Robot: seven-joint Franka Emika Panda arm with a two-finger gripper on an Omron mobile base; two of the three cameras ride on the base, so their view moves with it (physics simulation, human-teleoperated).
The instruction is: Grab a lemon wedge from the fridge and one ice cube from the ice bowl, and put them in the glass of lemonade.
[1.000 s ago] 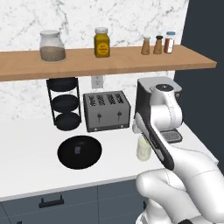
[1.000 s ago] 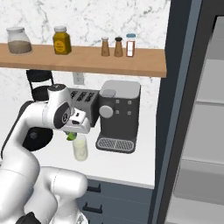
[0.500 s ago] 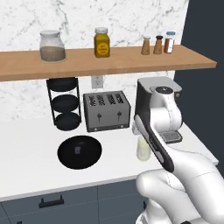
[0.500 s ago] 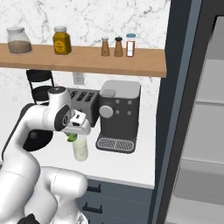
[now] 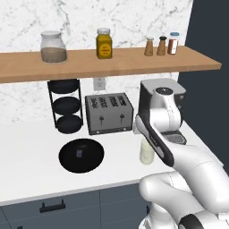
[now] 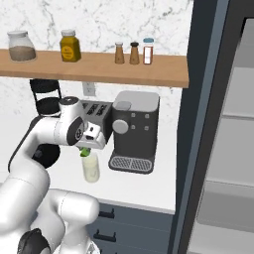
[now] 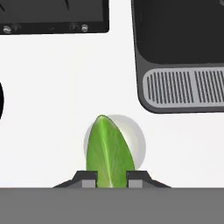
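Pinching a green lemon wedge, jaws clamped on it right above the glass of lemonade on the white worktop, w/ coffee machine just beyond, ice bowl off to the left

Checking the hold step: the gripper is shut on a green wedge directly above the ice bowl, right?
Not the ice bowl. In the hand view the gripper, shut on the green wedge, hangs over the glass of lemonade, beside the coffee machine.
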